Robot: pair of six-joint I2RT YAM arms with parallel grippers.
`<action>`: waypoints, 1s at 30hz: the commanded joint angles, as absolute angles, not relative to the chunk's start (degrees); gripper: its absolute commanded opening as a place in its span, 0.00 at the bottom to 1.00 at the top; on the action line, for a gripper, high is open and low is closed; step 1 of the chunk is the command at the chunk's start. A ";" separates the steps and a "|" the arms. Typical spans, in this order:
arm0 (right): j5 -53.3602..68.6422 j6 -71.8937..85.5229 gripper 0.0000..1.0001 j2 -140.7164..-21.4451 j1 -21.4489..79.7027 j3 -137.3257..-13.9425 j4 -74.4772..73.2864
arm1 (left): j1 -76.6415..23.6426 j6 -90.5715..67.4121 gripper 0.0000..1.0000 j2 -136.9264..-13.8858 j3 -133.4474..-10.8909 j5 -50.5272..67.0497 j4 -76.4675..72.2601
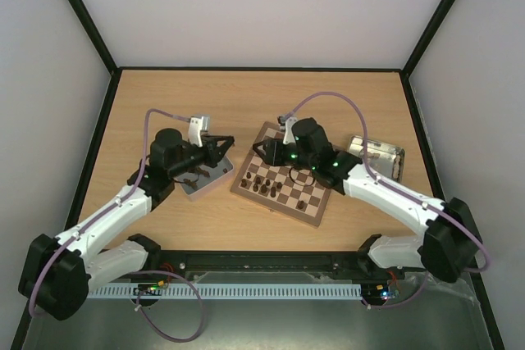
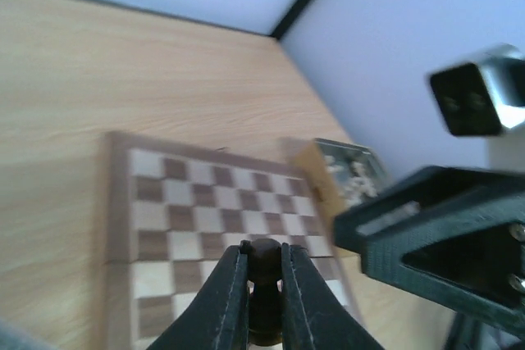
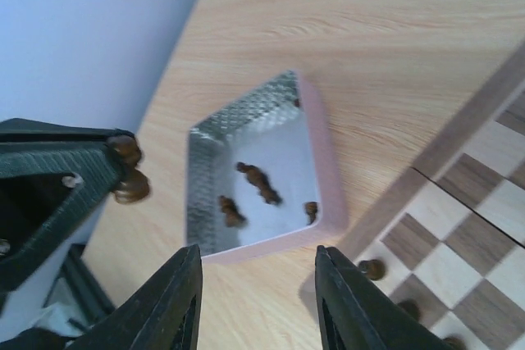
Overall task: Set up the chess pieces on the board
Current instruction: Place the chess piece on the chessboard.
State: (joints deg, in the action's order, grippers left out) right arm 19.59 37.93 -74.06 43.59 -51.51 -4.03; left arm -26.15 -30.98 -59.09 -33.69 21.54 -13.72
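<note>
The board [image 1: 287, 190] lies at mid-table with several dark chess pieces [image 1: 267, 184] standing on its near rows. My left gripper [image 1: 228, 146] hovers between the grey tray [image 1: 215, 176] and the board's left edge. In the left wrist view its fingers [image 2: 225, 301] are shut on a dark brown chess piece [image 2: 264, 280], above the board [image 2: 189, 211]. My right gripper [image 1: 259, 151] is over the board's far left corner. In the right wrist view it [image 3: 258, 293] is open and empty above bare table, with the board [image 3: 459, 227] at the right.
The grey tray [image 3: 324, 186] holds a few loose dark pieces [image 3: 258, 179]. A second tray [image 1: 379, 157] with pieces stands right of the board, also in the left wrist view [image 2: 353, 171]. The two grippers are close together. Black-edged walls ring the table.
</note>
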 commanded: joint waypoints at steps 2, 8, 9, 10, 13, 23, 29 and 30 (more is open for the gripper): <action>25.57 38.54 0.40 -67.37 42.54 -49.15 1.26 | -28.39 -26.16 0.09 -57.91 -34.31 32.11 -26.30; 28.17 34.66 0.48 -63.11 42.58 -46.80 6.23 | -29.64 -31.90 0.10 -60.58 -39.22 29.69 -26.16; 28.24 33.42 0.48 -63.29 42.62 -47.17 5.89 | -30.34 -33.58 0.10 -61.30 -40.16 28.85 -25.66; 28.41 32.20 0.48 -63.61 42.63 -47.73 5.37 | -30.81 -35.51 0.09 -62.07 -40.95 27.66 -24.99; 27.79 28.44 0.47 -64.60 43.20 -48.94 3.66 | -31.67 -42.17 0.09 -64.45 -43.19 25.41 -23.25; 20.50 21.56 0.45 -67.16 44.12 -53.74 0.27 | -33.91 -53.65 0.10 -69.74 -44.52 27.02 -23.19; 20.20 18.05 0.37 -68.22 44.25 -54.34 -1.63 | -33.93 -56.53 0.10 -70.14 -45.33 28.16 -21.92; 19.95 17.15 0.36 -68.10 44.29 -54.54 -2.42 | -33.96 -56.64 0.10 -70.02 -45.47 27.82 -21.36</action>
